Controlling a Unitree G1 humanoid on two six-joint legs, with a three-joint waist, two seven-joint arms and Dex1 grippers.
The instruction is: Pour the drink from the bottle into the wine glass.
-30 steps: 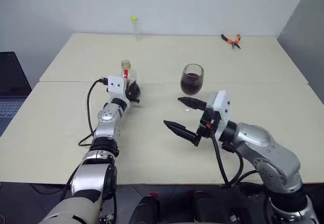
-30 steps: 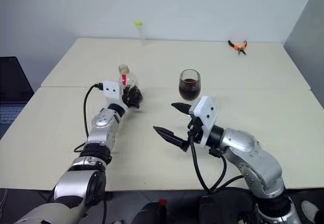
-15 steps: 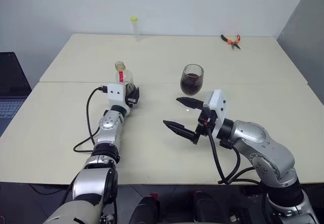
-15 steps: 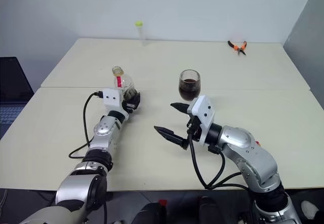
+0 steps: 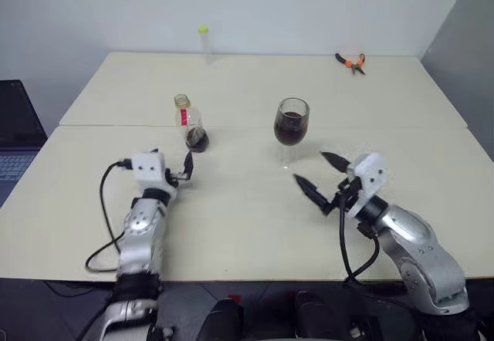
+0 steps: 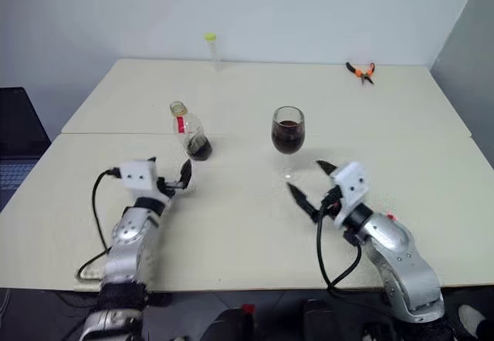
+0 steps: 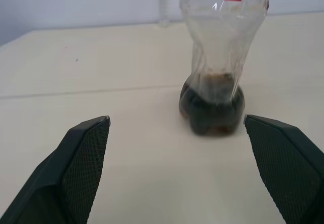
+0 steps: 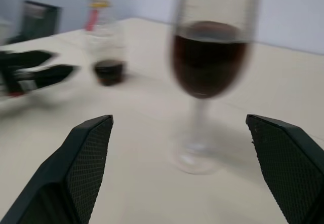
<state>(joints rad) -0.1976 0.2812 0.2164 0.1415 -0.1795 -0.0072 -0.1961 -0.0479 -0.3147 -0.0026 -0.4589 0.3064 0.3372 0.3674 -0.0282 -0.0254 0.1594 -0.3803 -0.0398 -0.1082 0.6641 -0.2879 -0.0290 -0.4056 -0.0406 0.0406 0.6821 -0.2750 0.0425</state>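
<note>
Both claws gape wide, empty. Bottle (image 5: 187, 123) near-empty: light, thin, crushable; grip waist. Wine glass (image 5: 292, 123) fragile, top-heavy; hold stem.

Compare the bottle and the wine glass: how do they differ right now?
The bottle is squat with a red label strip at its neck; the wine glass stands on a thin stem and round foot. The bottle holds only a little dark drink at its base; the wine glass bowl is about half full. Both are clear, upright and ungripped.
</note>
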